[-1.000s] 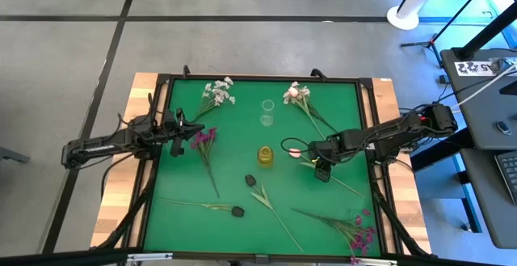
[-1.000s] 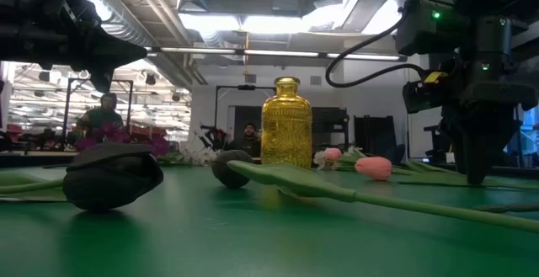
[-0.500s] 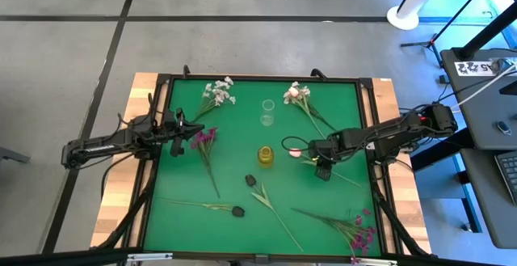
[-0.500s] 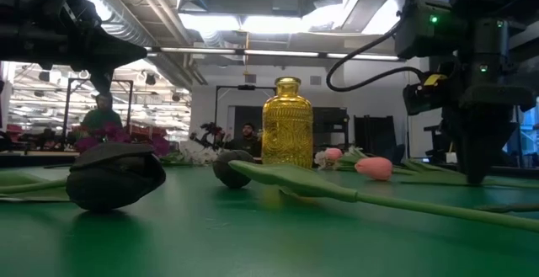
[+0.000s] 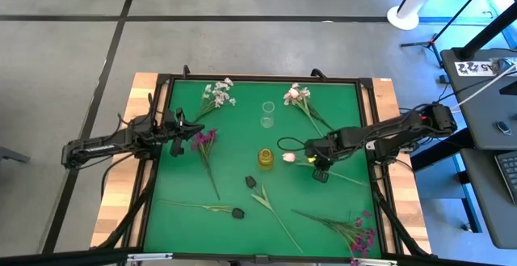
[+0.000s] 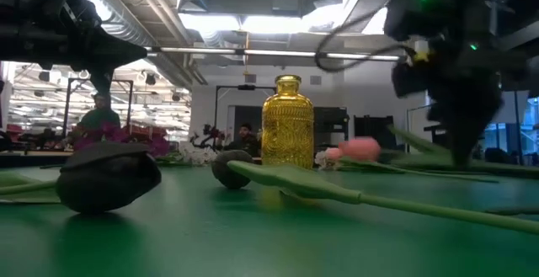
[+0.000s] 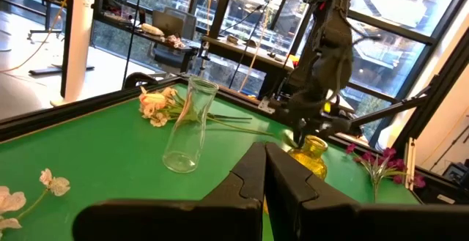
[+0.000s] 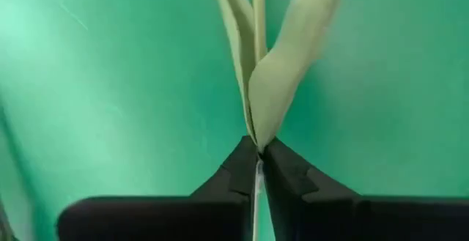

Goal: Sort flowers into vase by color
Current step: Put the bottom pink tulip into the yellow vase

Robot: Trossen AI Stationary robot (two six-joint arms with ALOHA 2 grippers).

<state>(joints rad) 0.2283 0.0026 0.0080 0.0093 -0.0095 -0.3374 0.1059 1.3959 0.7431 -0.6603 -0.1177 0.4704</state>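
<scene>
Pale pink, our tulip (image 5: 289,158) has a thin green stem and long leaves; the right gripper (image 8: 258,166) has its jaws clamped on that stem, just at three o'clock of the yellow vase (image 5: 265,156). Left gripper (image 7: 264,169) jaws closed, empty.

On the green table (image 5: 170,185): 2 vases, 1 yellow glass (image 5: 265,157), 1 clear glass (image 5: 267,113). 2 white sprigs (image 5: 216,95). 2 magenta bunches (image 5: 203,139). 2 dark buds (image 5: 251,181). 2 pink tulip-type buds, approx. (image 5: 288,158). 2 robot arms.
</scene>
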